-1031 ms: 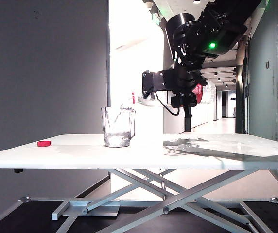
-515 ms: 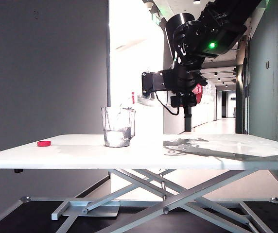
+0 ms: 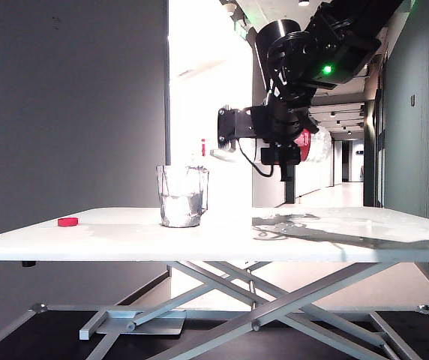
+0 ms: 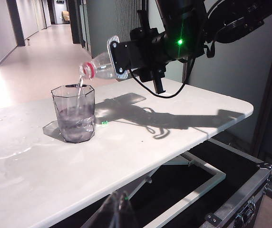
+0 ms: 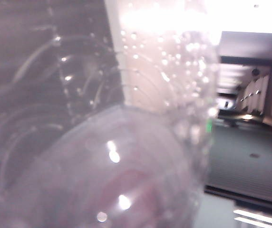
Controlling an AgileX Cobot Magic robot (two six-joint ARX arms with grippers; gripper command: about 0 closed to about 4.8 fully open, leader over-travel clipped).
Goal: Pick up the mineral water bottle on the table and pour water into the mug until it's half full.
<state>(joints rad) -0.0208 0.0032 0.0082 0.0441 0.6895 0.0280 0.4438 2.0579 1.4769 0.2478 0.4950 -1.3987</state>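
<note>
Pouring water (image 4: 80,88) into mug (image 4: 75,114) mid-worktop (image 4: 140,137); right gripper (image 4: 140,52) jaws clamping tilted mineral water bottle (image 4: 100,66); left gripper closed and empty.

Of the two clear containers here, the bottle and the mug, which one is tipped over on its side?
The mineral water bottle, held nearly level above the table by the right gripper, its mouth pouring into the mug, which stands upright.

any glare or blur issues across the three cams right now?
Exterior view: bright corridor backlight washes out the mineral water bottle neck above the mug. Left wrist view: sharp, with hard arm shadows on the table. Right wrist view: the bottle fills the frame, blurred, with specular spots, hiding the right gripper.
</note>
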